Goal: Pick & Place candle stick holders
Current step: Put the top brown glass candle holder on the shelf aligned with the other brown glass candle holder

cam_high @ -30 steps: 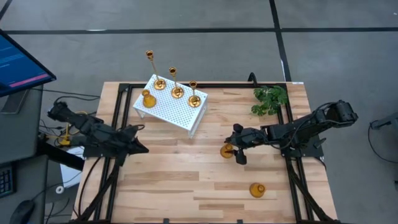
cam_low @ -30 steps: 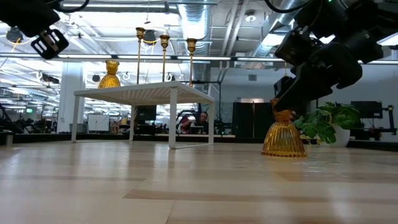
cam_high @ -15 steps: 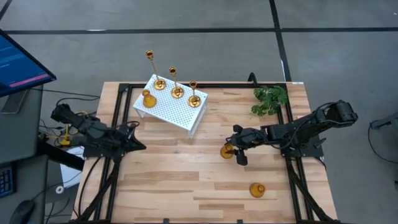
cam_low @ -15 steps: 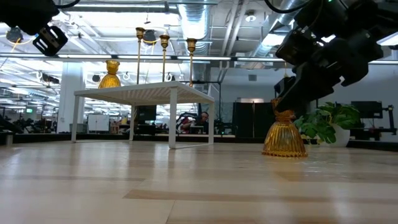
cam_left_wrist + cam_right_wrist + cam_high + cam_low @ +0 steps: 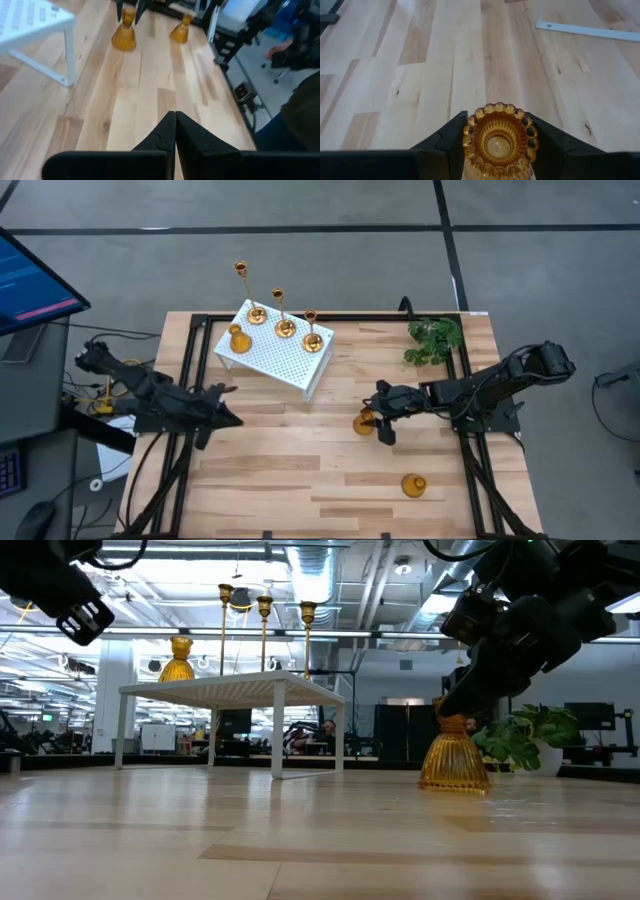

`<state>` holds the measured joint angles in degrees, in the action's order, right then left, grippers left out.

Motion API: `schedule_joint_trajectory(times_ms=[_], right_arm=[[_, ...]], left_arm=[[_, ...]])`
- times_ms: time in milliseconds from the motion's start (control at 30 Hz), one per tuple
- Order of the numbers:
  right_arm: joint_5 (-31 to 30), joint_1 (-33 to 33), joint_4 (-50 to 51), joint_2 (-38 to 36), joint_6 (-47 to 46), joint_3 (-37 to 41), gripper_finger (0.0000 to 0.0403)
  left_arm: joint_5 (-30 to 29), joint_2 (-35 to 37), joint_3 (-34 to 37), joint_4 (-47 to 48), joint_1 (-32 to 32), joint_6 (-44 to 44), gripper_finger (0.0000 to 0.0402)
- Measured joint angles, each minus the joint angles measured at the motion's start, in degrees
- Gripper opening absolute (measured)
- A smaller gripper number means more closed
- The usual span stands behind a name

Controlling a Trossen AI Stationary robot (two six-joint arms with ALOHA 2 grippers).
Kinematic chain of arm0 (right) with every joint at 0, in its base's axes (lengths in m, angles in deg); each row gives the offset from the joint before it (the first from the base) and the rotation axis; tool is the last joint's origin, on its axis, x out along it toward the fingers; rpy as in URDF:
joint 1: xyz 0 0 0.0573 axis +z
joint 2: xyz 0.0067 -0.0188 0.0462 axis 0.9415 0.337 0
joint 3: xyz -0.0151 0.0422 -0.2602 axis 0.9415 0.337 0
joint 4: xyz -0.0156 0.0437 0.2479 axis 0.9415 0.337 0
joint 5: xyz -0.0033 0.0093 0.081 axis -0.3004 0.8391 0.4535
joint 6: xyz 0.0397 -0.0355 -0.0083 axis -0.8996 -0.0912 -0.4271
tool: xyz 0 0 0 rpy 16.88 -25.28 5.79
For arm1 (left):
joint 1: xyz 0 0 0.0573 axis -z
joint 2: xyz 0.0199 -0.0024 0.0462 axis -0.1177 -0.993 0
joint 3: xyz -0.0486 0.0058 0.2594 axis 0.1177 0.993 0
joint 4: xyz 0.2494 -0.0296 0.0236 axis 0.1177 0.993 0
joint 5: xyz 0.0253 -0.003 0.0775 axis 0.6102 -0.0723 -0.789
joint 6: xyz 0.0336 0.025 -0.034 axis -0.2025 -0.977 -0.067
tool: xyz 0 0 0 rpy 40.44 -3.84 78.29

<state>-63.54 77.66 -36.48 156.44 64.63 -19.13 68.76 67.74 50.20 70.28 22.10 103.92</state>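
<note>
Right claw (image 5: 499,142): closed around the scalloped neck of a short bell-shaped candle stick holder (image 5: 366,422), arm stretched low across the desk (image 5: 300,470) from its right edge. Holder stood upright, long axis vertical, base on the wood near the desk's middle. Left claw (image 5: 175,131): shut, empty, held above the desk's left side. No legible writing is seen. Second bell-shaped holder (image 5: 413,485) stood near the front right.

Left pincer (image 5: 175,125) shut, right pincer (image 5: 499,142) clamped.
</note>
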Motion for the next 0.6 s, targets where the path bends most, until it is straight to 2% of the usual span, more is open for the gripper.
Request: schedule_joint_trajectory(times_ms=[367,600], right_arm=[[-3.64,-0.02,-0.06,0.0,-1.33,0.0,0.0155],[-3.89,-0.02,-0.21,0.0,-2.94,0.0,0.0159]], left_arm=[[0.0,-10.44,-0.04,-0.48,0.0,-0.04,0.0008],[-0.52,-11.58,-0.05,-0.97,0.0,-1.02,0.0008]])
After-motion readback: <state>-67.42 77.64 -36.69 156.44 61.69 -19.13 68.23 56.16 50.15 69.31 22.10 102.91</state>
